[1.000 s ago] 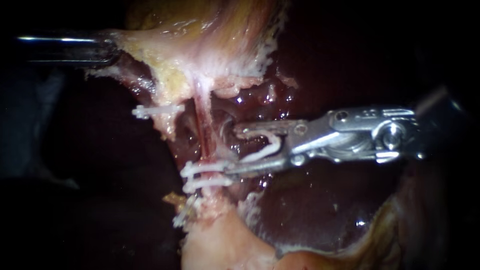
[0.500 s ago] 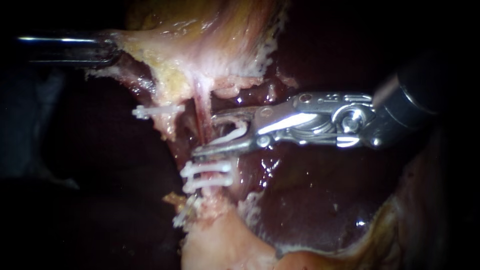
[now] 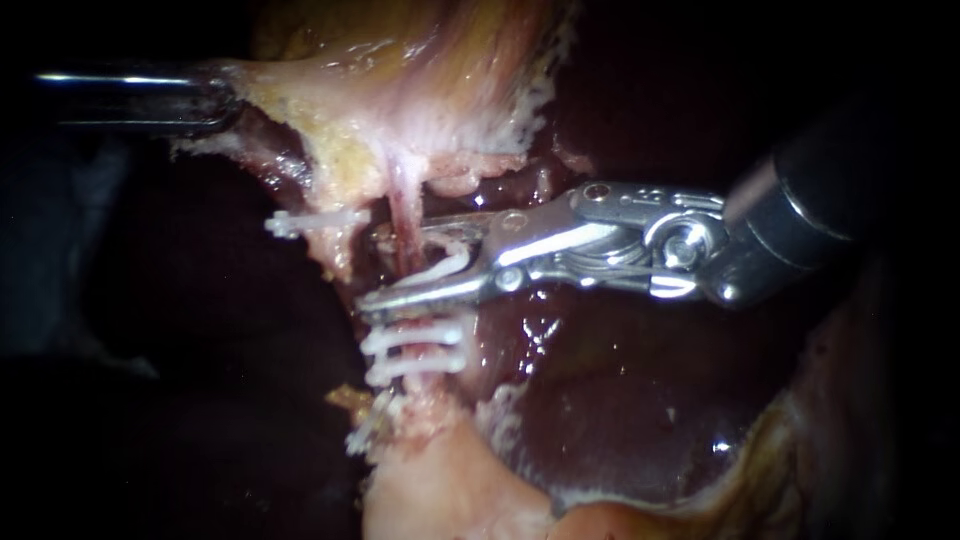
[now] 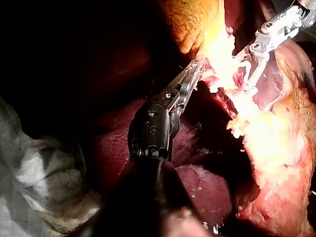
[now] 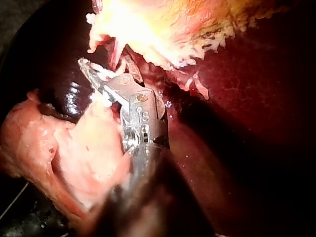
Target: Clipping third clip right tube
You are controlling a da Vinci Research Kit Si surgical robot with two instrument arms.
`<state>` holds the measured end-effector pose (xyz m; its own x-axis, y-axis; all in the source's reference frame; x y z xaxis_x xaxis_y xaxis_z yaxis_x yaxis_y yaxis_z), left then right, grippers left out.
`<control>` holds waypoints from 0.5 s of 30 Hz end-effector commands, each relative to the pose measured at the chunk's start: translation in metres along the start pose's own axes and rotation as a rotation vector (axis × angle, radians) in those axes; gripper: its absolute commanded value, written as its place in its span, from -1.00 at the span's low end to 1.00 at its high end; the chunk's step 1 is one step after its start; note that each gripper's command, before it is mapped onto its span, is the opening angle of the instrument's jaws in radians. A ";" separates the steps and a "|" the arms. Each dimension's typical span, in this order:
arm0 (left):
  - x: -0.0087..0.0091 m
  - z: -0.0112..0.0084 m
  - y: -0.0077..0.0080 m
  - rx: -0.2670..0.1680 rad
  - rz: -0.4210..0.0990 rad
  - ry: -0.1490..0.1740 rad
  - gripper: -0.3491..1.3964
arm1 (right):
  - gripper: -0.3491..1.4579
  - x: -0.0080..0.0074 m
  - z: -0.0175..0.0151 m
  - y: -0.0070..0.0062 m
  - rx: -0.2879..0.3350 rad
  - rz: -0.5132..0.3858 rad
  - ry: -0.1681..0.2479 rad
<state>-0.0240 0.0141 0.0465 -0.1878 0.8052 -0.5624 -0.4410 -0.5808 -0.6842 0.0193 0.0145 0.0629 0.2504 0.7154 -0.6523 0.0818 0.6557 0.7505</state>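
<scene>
left instrument (image 3: 222,97) pincer clamped on tissue flap (image 3: 300,110), likely tensioning it so right tube (image 3: 401,205) stays taut and exposed; right instrument (image 3: 372,270) pincer spread, carrying open third clip (image 3: 445,270); tube runs between its halves, just above two placed clips (image 3: 415,338)

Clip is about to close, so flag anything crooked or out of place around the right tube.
Only the lowest clip stands out: it sits slanted at the tissue's edge, while the two clips above lie level and parallel. The right instrument holds its loaded clip squarely across the right tube.
</scene>
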 end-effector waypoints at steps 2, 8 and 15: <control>0.0000 0.0000 0.0000 0.001 -0.001 0.000 -1.00 | -0.09 0.0001 0.0001 0.0000 0.019 -0.004 0.017; 0.0000 0.0001 0.0000 0.001 -0.001 0.000 -1.00 | -0.11 0.0007 0.0000 -0.0001 0.069 -0.012 0.047; -0.0001 0.0001 -0.0001 0.002 0.000 0.000 -1.00 | -0.11 0.0020 -0.0003 -0.0013 0.127 -0.013 0.093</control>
<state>-0.0241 0.0141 0.0467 -0.1877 0.8054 -0.5622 -0.4429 -0.5803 -0.6835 0.0194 0.0151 0.0602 0.1492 0.7334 -0.6633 0.2171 0.6301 0.7455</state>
